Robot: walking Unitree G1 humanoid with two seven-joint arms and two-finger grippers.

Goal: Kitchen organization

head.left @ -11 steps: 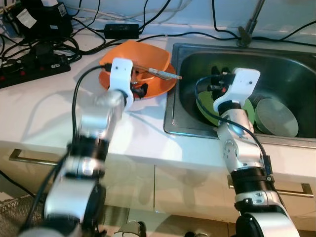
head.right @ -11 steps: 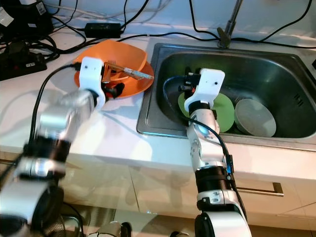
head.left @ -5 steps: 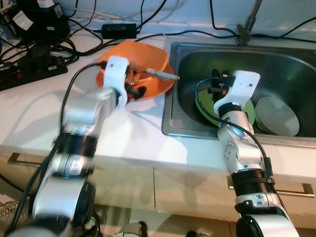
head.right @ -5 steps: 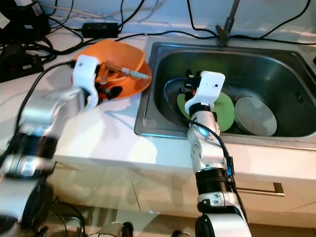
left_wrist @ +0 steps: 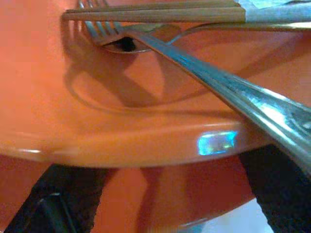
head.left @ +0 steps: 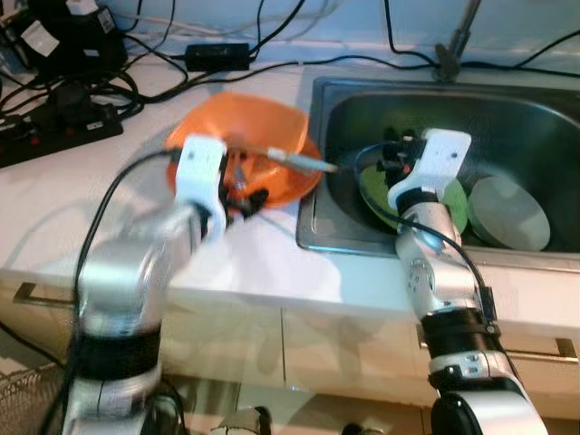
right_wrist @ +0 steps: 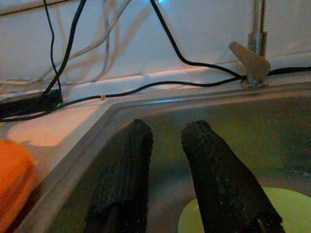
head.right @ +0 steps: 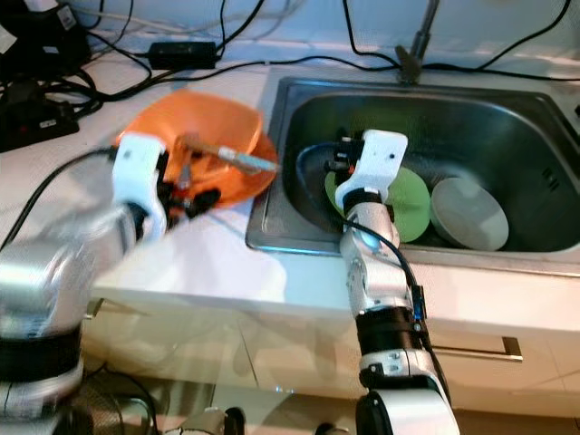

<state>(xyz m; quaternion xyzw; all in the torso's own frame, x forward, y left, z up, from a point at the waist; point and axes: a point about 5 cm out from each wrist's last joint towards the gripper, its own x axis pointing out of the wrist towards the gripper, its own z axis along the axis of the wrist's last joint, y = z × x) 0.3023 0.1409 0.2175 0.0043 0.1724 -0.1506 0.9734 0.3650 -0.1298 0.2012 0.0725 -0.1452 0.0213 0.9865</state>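
Orange bowl (head.left: 263, 145), holding cutlery (head.left: 299, 159), sitting on worktop (head.left: 54, 199) beside sink (head.left: 535, 118); left end effector (head.left: 243, 192) open at its rim. Right end effector (right_wrist: 165, 170), fingers slightly parted, hovering empty over green plate (head.right: 403, 204). Organizing barely starting.

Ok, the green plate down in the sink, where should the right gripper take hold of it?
Probably the near rim of the green plate, coming straight down from above. It lies flat on the sink floor, and the grey bowl crowds its right edge. The right gripper hovers above.
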